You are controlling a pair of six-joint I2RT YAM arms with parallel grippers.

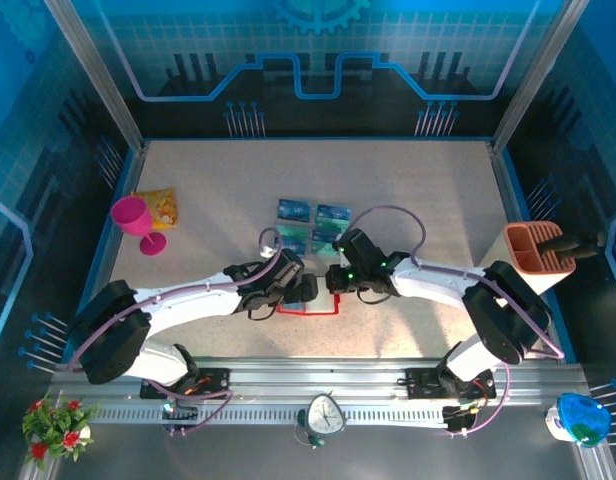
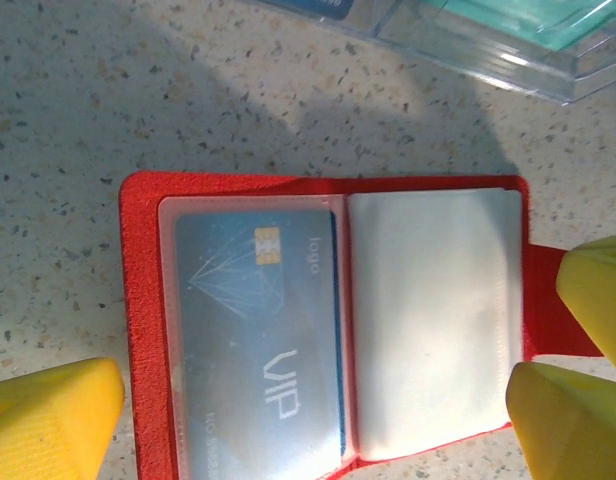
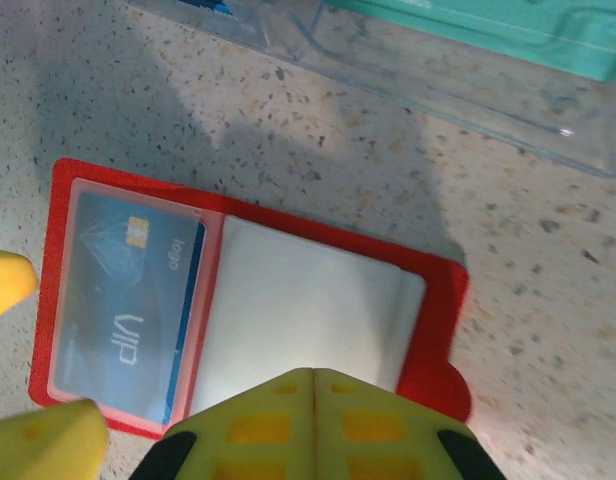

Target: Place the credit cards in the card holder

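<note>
The red card holder lies open on the speckled table, also seen as a red outline between the two grippers. Its left clear sleeve holds a blue VIP credit card. The right sleeve looks white and empty. My left gripper stands open, its yellow fingers straddling the holder. My right gripper is shut, its tips over the near edge of the empty sleeve with nothing visible between them. More blue and teal credit cards lie just beyond in clear cases.
A pink goblet and a yellow-orange packet stand at the left. An orange-brown slotted organizer is at the right edge. Raised blue borders ring the table. A small clock sits on the rail between the arm bases.
</note>
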